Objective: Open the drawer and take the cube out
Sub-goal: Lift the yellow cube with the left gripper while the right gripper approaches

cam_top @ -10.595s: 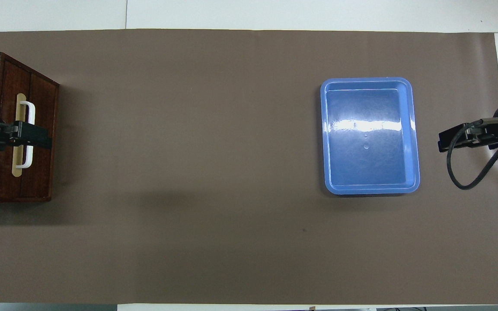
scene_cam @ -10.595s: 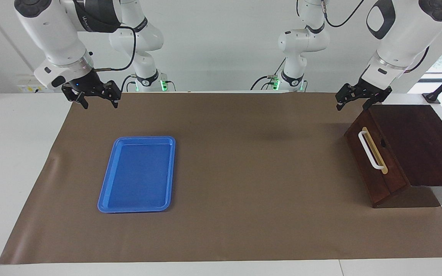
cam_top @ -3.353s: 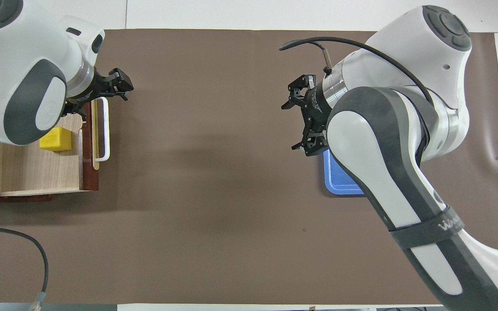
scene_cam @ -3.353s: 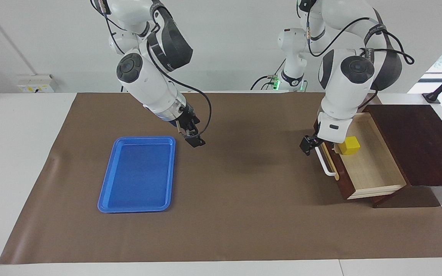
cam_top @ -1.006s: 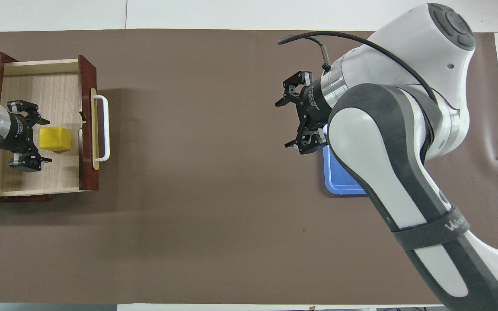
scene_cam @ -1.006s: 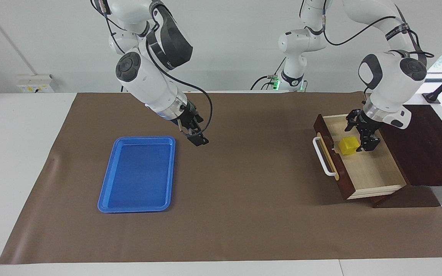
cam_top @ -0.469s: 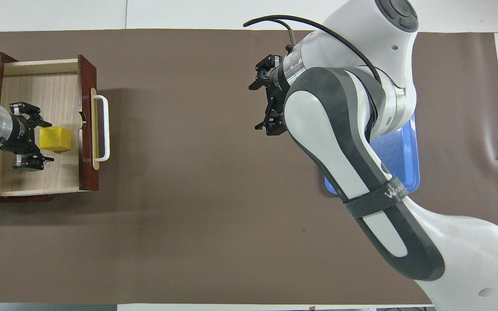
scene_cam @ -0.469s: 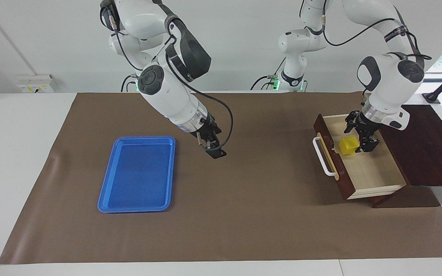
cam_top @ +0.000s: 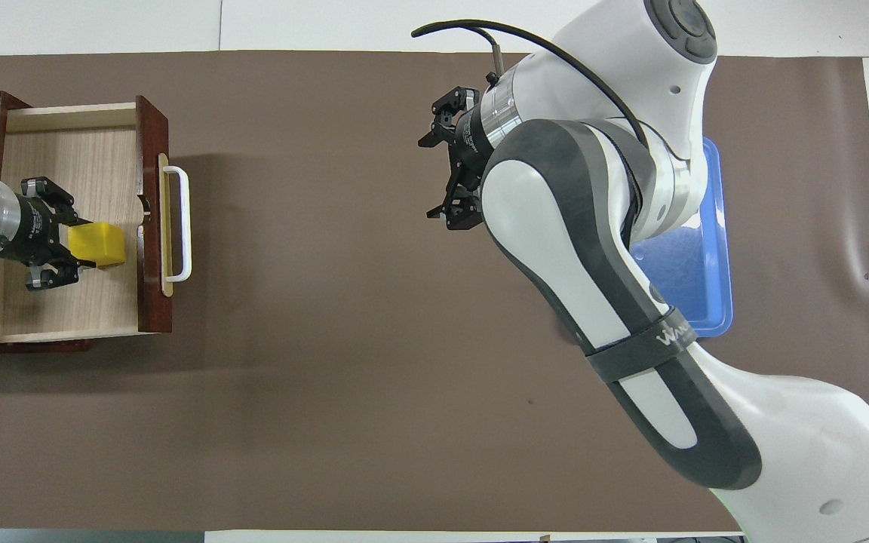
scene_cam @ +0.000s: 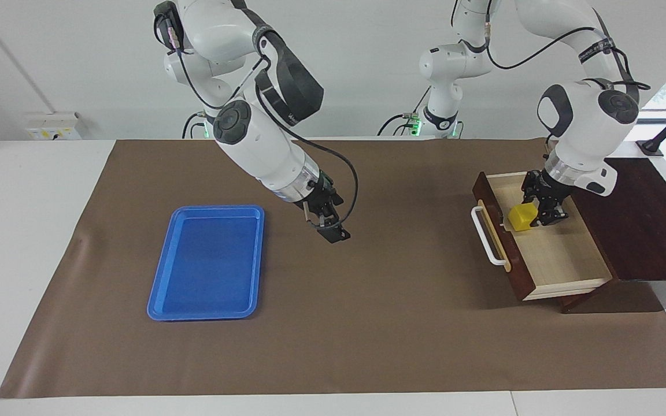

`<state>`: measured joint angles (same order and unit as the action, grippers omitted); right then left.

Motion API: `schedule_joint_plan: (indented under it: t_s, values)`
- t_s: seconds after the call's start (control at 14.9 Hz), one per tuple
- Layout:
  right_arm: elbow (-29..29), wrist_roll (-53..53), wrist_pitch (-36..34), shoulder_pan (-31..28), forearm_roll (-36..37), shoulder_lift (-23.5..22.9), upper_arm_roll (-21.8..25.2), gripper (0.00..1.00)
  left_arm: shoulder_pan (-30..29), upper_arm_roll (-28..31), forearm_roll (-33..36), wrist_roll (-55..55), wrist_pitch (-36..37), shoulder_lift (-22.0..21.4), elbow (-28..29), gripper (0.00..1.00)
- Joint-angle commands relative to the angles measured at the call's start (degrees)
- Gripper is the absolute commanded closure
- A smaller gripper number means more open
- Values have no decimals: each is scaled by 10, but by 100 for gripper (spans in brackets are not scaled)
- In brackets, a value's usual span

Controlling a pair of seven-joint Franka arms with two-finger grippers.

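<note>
The drawer point(scene_cam: 564, 257) point(cam_top: 65, 309) stands pulled out of its dark wooden cabinet point(scene_cam: 639, 219), its white bar handle point(scene_cam: 486, 240) point(cam_top: 182, 222) facing the middle of the table. Inside it, close to the drawer front, is the small yellow cube point(scene_cam: 518, 218) point(cam_top: 106, 245). My left gripper point(scene_cam: 532, 215) point(cam_top: 81, 243) reaches down into the drawer and is shut on the cube, one finger on each side. My right gripper point(scene_cam: 330, 228) point(cam_top: 428, 179) hangs open and empty over the brown mat, between the tray and the drawer.
A blue plastic tray point(scene_cam: 206, 260) point(cam_top: 710, 249) lies on the mat toward the right arm's end of the table; in the overhead view the right arm covers most of it. A brown mat point(scene_cam: 367, 323) covers the table.
My left gripper has closed its fingers onto the cube, which shifted slightly toward the drawer front. The right arm has swung from beside the tray toward the middle of the table.
</note>
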<state>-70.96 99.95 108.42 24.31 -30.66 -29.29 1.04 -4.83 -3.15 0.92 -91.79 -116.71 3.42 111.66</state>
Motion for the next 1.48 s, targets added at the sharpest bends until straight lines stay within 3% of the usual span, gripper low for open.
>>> schedule_joint_plan:
  t_s: [0.0,0.13,0.27,0.54,0.8,1.01,1.21,1.41]
  values:
    - [-11,10,21,3,-10,-2,-1,5,6,2,7,-1,87,44,-122,100]
    - [-11,10,21,2,-11,-2,-1,5,28,-1,1,-7,141,75,-205,100]
    - [-10,10,21,1,-11,-2,-1,5,70,1,3,-36,175,90,-237,100]
    - [-11,9,17,-1,-11,-2,-1,4,154,2,7,-188,173,93,-239,100]
    - [-27,3,20,-1,-10,0,-1,4,220,0,2,-268,156,92,-239,100]
    - [-42,-1,23,-1,-11,5,-1,4,242,-3,-2,-282,156,91,-239,100]
    - [-58,-14,29,-5,-17,7,-2,4,245,-2,-62,-284,135,92,-239,100]
    - [-100,-96,35,-26,-102,23,1,4,276,-2,-60,-303,105,93,-229,100]
